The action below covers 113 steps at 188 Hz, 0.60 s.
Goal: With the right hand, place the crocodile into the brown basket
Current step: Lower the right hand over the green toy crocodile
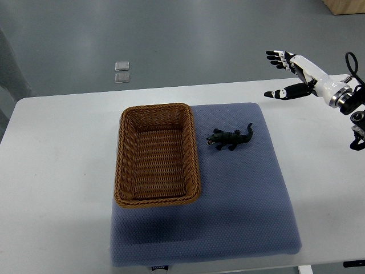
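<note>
The white worktop point(57, 171) fills most of the top view, with grey floor beyond its far edge. On that floor, past the far edge and left of the middle, lie two small pale square tiles point(122, 72), one just behind the other.

A blue-grey mat point(245, 217) covers the middle of the worktop and reaches down to its near edge. The brown basket point(157, 154), woven wicker and rectangular, sits along the mat's left edge with its long sides running from far to near; its left wall overhangs the mat's left border slightly. Nothing lies inside it, and the woven floor shows fully.

Just to the right of the basket's far right corner, on the mat, lies the crocodile point(230, 137), a small dark toy. Its head points toward the basket and its tail curls up toward the mat's far right corner. It is near the basket wall but apart from it, resting flat on its legs.

Well to the right, over the worktop's far right corner, hangs the right hand point(288, 74), white with black fingertips. Its fingers point(278, 57) are close together and the thumb is held apart below them; it grips nothing. The wrist and arm run off the picture's right edge. It is well apart from the crocodile.
</note>
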### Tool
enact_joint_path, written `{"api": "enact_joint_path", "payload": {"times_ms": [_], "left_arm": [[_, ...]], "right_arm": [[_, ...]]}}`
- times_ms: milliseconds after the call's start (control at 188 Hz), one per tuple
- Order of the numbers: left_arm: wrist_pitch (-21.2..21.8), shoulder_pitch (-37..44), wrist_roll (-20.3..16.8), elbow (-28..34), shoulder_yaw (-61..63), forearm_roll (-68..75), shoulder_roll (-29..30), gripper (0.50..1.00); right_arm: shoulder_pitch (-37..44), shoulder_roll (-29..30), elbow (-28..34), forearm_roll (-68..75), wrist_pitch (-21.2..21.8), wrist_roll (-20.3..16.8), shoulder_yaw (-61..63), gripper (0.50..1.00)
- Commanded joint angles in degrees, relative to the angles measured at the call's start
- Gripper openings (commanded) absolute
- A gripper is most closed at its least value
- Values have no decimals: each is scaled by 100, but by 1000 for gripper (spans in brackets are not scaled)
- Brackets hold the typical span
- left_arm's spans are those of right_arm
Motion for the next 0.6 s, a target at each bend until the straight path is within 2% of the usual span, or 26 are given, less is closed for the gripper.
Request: {"api": "enact_joint_path", "payload": {"times_ms": [0,357,596], "left_arm": [[0,1,0,0,0,0,0,1000],[0,1,0,0,0,0,0,1000],[0,1,0,9,9,0,0,1000]], "right_arm": [[243,-158,325,-690,-7,9,-404,924],[2000,-545,1011,-2131,151,0,-2812,924],[2967,-422,1187,-2456,300,-70,-4140,924]]}}
